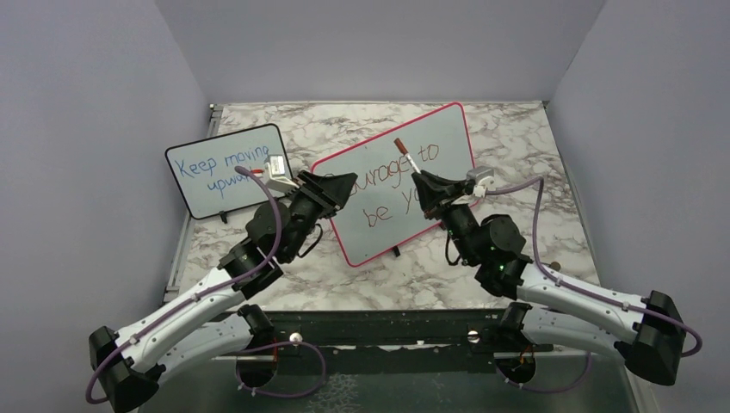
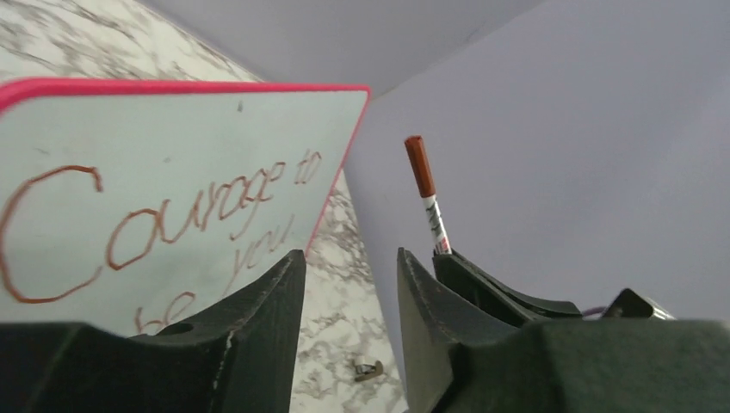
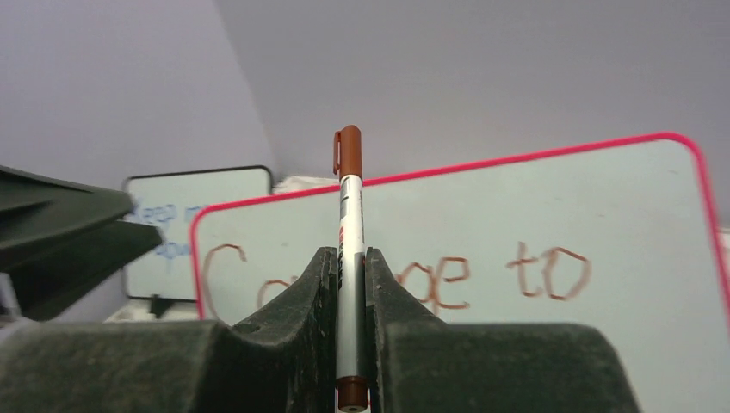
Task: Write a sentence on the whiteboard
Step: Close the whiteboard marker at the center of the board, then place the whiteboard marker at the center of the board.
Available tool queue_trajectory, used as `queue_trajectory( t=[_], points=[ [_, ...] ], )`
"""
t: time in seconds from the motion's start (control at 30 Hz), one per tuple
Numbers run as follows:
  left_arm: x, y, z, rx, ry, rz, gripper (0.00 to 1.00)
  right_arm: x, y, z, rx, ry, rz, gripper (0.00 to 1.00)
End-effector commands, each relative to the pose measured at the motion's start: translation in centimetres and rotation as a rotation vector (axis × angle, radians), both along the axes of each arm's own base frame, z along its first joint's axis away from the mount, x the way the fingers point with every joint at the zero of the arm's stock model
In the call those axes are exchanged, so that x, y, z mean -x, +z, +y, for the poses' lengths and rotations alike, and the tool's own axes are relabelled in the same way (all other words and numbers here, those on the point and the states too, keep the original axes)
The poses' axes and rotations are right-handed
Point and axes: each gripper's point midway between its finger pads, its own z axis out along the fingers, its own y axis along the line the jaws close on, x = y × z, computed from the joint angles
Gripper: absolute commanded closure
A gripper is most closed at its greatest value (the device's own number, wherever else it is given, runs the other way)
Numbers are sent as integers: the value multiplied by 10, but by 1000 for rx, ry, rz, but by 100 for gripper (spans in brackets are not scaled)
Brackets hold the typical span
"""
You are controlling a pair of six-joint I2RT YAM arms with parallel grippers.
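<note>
Two lines of red-brown handwriting, the sentence [image 1: 385, 212], are showing on the whiteboard [image 1: 450, 138]. The board is standing on its small feet in the middle of the marble table [image 1: 516, 146], just beyond both arms and facing them. The end of the second line is hiding behind your right arm, so I cannot tell if it is complete.

Your right gripper [image 1: 422, 184] is clamping fully on the barrel of the brown marker [image 1: 410, 160]. The marker's long axis is pointing up out of the jaws and leaning a little toward the board. Its brown cap [image 1: 399, 144] is sitting on the far, upper end, so no tip is touching the board.

Your left gripper [image 1: 346, 182] is standing partly open with nothing between its jaws. It is hovering near the right gripper, on its left side, without touching it.

What matters for the next move is this relation: from the left jaws the cap is lying to the right and higher, beside the gap and not inside it. The left arm is the only free one near it. With the cap on, I am judging the writing as probably finished.
</note>
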Motion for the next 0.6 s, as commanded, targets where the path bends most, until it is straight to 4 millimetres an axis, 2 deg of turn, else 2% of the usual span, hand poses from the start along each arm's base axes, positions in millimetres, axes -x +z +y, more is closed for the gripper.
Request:
queue_trajectory(
  t=[0.0,0.1,0.2,0.33,0.47,0.57],
  points=[
    [-1,-10,46,-255,156,-3,52,-18,-27,-54,206,-289,105,99],
    [2,-18,69,-384,220,6,42,-26,-47,-89,258,-434,202,99],
    [5,-25,86,-498,259,21,35,-34,-68,-130,237,-555,293,99],
    [5,-34,104,-631,306,39,32,-38,-90,-188,179,-729,386,99],
    [-1,-28,117,-723,373,40,25,-39,-114,-231,126,-865,480,99],
    [-10,-20,124,-764,421,31,22,-42,-140,-250,103,-907,598,99]
  ],
)
